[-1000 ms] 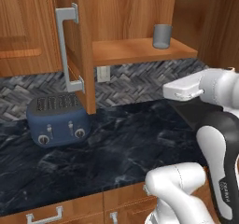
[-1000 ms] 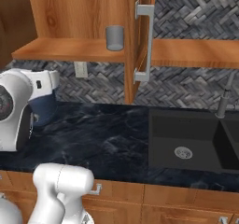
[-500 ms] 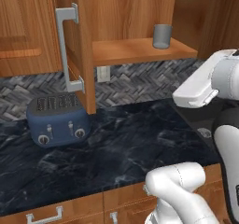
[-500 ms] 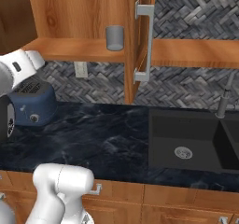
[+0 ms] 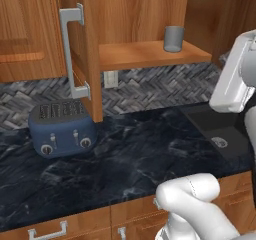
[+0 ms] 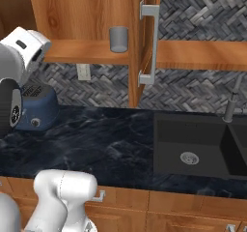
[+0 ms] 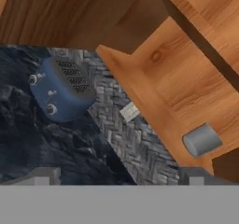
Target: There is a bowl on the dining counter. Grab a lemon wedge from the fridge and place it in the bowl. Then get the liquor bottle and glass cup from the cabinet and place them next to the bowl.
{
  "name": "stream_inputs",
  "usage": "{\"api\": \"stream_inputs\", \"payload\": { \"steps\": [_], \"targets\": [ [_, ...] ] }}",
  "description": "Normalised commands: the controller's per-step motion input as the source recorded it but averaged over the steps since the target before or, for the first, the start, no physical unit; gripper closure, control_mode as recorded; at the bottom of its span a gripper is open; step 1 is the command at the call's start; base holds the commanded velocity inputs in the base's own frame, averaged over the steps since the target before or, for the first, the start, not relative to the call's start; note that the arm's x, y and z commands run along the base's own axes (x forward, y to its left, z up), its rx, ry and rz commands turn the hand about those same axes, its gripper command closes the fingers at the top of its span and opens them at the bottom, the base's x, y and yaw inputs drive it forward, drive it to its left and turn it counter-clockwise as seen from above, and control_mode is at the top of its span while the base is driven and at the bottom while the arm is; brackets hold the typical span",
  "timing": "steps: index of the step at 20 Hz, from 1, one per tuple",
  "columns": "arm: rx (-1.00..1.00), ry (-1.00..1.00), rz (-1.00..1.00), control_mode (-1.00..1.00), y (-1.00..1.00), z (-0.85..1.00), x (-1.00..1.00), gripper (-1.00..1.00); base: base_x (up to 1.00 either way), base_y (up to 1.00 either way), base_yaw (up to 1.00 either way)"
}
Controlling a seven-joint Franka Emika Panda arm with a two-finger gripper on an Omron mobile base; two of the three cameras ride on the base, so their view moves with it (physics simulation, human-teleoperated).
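From the left base view, one cup (image 5: 173, 38) stood upright on the open cabinet's shelf (image 5: 150, 55), near its front edge, with nothing beside it; the door (image 5: 82, 49) hung open, probably to give the arm access. One blue toaster (image 5: 62, 128) sat on the dark counter (image 5: 130, 159) below, against the backsplash. From the right base view, the same single cup (image 6: 118, 38) stood just left of the door's handle (image 6: 149, 43), and one sink (image 6: 193, 146) lay well right. In the hand view, rolled sideways, the cup (image 7: 201, 139) lay close above the right fingertip; the gripper (image 7: 119, 176) stood spread wide and empty, apparently lining up on the cup. I saw no bottle.
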Motion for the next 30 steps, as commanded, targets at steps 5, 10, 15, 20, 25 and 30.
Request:
{"api": "stream_inputs", "payload": {
  "steps": [5, 10, 15, 20, 25, 30],
  "targets": [
    [-0.34, 0.0, 0.03, -1.0, -0.44, 0.0, 0.16, -1.0, 0.0, 0.0, 0.0],
    [-0.17, 0.0, 0.0, -1.0, 0.0, 0.0, 0.45, -1.0, 0.0, 0.0, 0.0],
    [-0.12, 0.0, 0.0, -1.0, -0.08, -0.03, 0.27, -1.0, 0.0, 0.0, 0.0],
    [-0.06, 0.0, 0.0, -1.0, -0.06, 0.0, 0.22, -1.0, 0.0, 0.0, 0.0],
    [0.0, 0.04, 0.0, -1.0, 0.0, 0.0, 0.29, -1.0, 0.0, 0.0, 0.0],
    [0.0, 0.1, 0.0, -1.0, 0.0, 0.02, 0.43, -1.0, 0.0, 0.0, 0.0]
  ]
}}
